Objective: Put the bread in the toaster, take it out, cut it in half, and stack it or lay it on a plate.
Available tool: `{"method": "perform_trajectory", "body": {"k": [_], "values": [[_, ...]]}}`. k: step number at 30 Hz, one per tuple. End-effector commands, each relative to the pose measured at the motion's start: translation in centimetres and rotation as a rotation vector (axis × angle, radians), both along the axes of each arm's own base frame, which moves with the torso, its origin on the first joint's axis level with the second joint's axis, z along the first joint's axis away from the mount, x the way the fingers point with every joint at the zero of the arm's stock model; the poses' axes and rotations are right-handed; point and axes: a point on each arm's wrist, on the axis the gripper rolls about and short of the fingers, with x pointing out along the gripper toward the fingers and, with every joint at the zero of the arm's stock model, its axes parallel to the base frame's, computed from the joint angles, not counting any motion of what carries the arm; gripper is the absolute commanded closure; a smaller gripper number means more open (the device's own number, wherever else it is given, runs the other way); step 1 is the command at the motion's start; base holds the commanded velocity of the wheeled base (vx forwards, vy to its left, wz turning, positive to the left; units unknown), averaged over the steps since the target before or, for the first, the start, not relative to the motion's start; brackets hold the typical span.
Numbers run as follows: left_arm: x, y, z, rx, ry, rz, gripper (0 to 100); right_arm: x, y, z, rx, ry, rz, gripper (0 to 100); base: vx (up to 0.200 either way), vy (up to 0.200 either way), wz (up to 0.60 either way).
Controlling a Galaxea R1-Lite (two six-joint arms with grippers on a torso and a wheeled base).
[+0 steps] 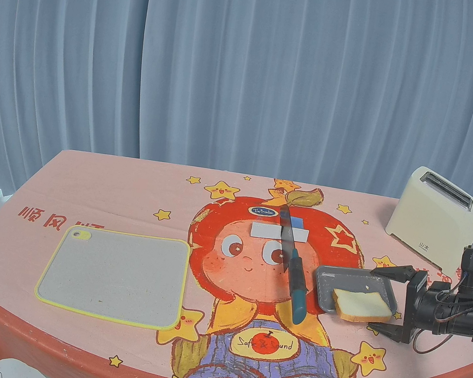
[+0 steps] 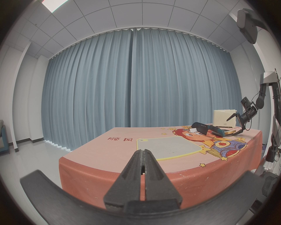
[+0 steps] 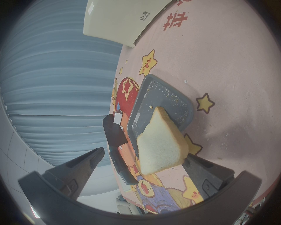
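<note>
The right gripper (image 1: 379, 302) is wide open and holds nothing. Its two black fingers stick out flat over the table, one on each side of the bread's edge, and they do not squeeze it. The bread (image 1: 361, 305) is a soft, pale square slice with a tan crust. It lies on the near corner of a flat gray tray (image 1: 325, 283), and part of it hangs over the rim. The tray has round corners and crumbs on it. Just beside the tray lies a long knife (image 1: 293, 266) with a dark blade and a blue-green handle. Its blade rests across a small white and blue block (image 1: 268, 230). Behind the tray stands a smooth cream toaster (image 1: 434, 218), shaped like a box with a slot on top. Far off to the left lies a gray cutting board (image 1: 116, 274) with a yellow edge. All of this sits on a pink cartoon tablecloth (image 1: 129, 193). The left gripper (image 2: 142, 164) is closed tight with nothing in it, low down in front of the table's edge.
</note>
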Motion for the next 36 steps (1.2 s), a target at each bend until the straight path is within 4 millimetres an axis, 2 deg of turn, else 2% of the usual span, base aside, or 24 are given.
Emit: {"method": "perform_trajectory", "body": {"k": [1,3,4,21,36], "values": [[0.0,0.0,-0.5,0.000,0.001,0.000,100,0.2,-0.1,-0.3,-0.002,0.012,-0.003,0,0.000,0.000,0.00],[0.0,0.0,-0.5,0.000,0.001,0.000,100,0.1,0.0,-0.3,-0.002,0.016,-0.003,0,0.000,0.000,0.00],[0.0,0.0,-0.5,0.000,0.001,0.000,100,0.0,0.0,-0.4,-0.003,0.020,-0.004,100,0.000,0.000,0.00],[0.0,0.0,-0.5,0.000,0.001,0.000,100,-0.9,-0.1,-1.0,-0.012,0.044,0.004,100,0.000,0.000,0.00],[0.0,0.0,-0.5,0.000,0.001,0.000,100,-1.3,-0.2,1.4,-0.002,-0.071,0.000,100,0.000,0.000,0.00]]}}
